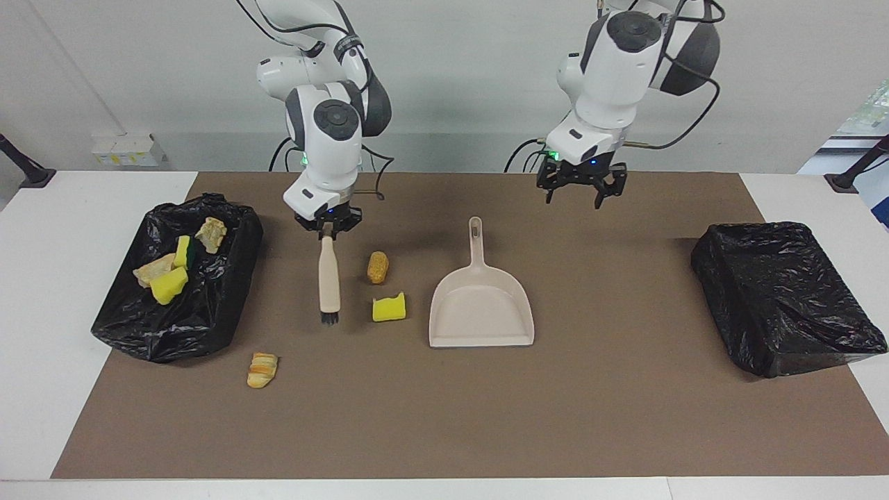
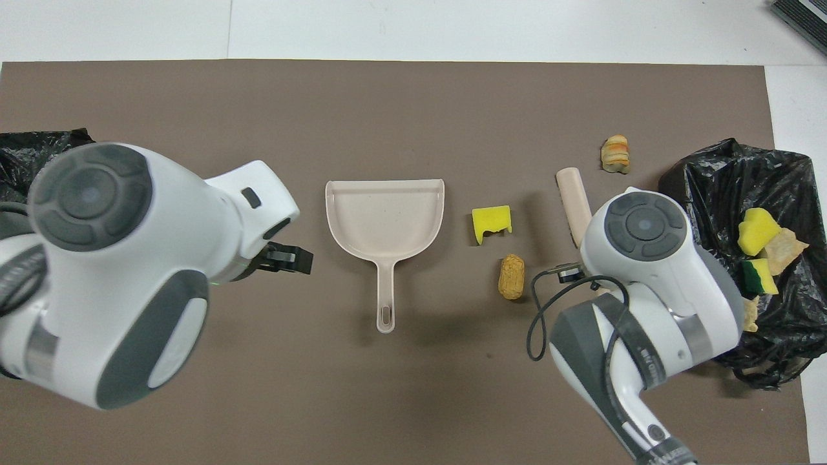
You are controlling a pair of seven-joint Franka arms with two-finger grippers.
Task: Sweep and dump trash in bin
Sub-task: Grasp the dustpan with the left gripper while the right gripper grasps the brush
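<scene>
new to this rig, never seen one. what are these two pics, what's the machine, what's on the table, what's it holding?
Two white robot arms work at one table. One picture faces them from across the table; the other looks down from above their end, so its sides are flipped.

On the brown mat lie a beige dustpan, a yellow sponge chunk, a brown bread-like lump and a striped bread piece. A black-lined bin at the right arm's end holds more scraps; a second black-lined bin sits at the left arm's end.

The right hand is shut on a brush, bristles down beside the sponge. The left hand hangs open and empty near the dustpan's handle.
</scene>
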